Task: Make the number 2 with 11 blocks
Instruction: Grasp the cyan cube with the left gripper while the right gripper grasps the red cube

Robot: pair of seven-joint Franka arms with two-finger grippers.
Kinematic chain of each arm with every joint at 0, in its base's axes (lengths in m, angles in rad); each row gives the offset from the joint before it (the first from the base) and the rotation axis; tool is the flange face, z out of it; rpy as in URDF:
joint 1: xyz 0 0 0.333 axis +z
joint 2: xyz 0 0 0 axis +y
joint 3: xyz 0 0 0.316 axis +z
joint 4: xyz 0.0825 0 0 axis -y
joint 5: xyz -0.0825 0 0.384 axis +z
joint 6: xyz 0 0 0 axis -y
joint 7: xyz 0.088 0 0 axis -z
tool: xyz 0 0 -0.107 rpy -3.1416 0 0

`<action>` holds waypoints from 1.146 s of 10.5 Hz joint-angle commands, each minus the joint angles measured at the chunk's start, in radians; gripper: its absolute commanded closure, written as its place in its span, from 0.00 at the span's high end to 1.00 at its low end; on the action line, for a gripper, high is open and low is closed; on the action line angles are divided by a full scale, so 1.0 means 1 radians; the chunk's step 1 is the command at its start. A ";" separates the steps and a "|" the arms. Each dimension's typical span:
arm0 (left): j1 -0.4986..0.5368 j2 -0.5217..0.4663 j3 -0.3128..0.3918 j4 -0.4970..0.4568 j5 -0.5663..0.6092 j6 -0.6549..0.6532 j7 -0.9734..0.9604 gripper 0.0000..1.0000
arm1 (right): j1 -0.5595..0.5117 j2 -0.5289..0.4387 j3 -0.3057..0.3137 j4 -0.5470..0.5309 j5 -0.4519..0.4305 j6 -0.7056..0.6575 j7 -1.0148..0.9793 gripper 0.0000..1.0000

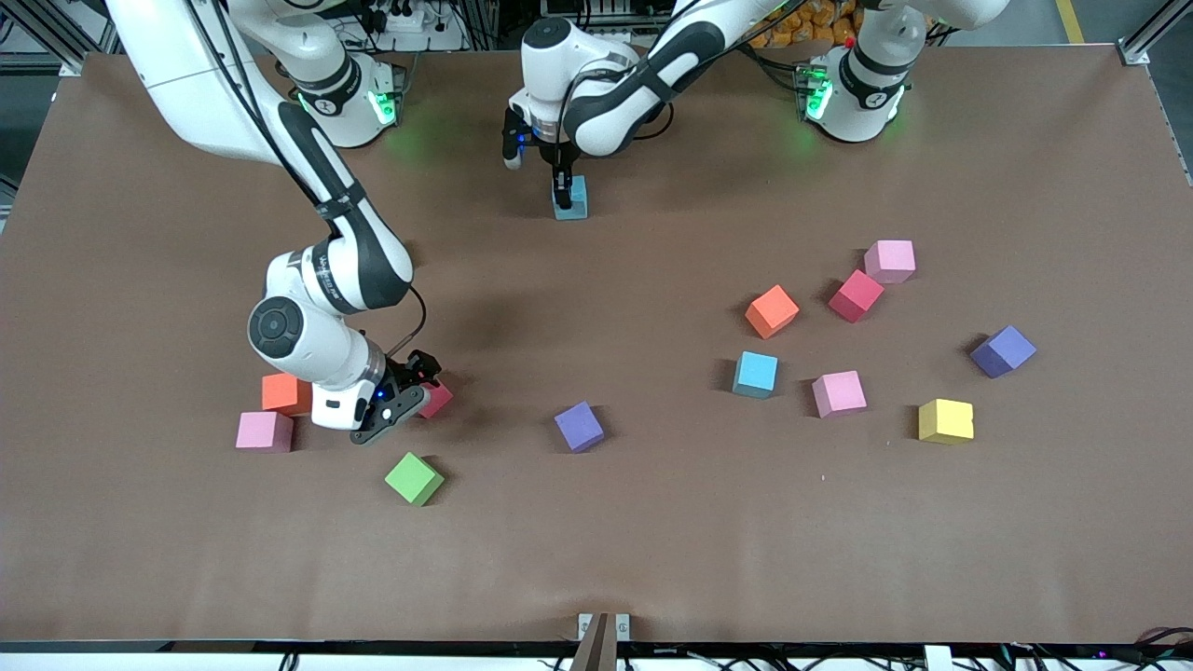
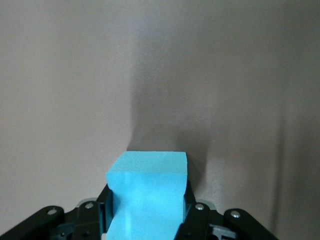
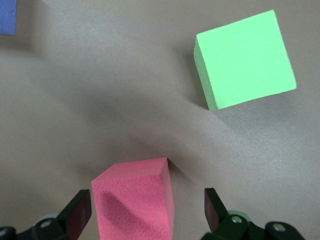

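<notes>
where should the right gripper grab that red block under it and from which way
Take the red block across two opposite flat side faces, coming straight down from above. It lies flat on the table, turned at an angle, so rotate the fingers to sit square on those faces. The right gripper is open and still above it. The green block lies apart, so it should not obstruct.

Left gripper (image 1: 562,198) pinches a light blue block (image 1: 572,198) on the brown table (image 1: 596,522); right gripper (image 1: 410,396) hovers above a red block (image 1: 434,399), fingers apart.
</notes>
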 commanded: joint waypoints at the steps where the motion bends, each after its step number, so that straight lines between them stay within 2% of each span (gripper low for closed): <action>1: -0.006 -0.024 0.002 -0.025 0.012 0.009 -0.004 0.00 | -0.010 -0.001 0.020 -0.018 -0.004 0.001 0.016 1.00; 4: -0.035 -0.010 0.004 -0.019 0.018 0.014 -0.036 0.00 | -0.013 0.000 0.043 -0.033 -0.001 0.003 0.018 1.00; 6: -0.036 -0.002 0.005 -0.014 0.018 0.014 -0.036 0.00 | -0.012 0.005 0.043 -0.059 -0.002 0.058 0.018 1.00; 7: -0.036 -0.002 0.010 -0.013 0.018 0.014 -0.036 0.11 | -0.010 0.006 0.042 -0.065 -0.002 0.073 0.015 1.00; 8: -0.032 -0.002 0.013 -0.011 0.018 0.014 -0.021 0.99 | -0.012 0.009 0.042 -0.065 -0.002 0.075 0.009 1.00; 12: -0.024 -0.025 0.014 -0.009 0.017 0.014 -0.021 1.00 | -0.007 0.019 0.042 -0.093 -0.004 0.132 0.007 1.00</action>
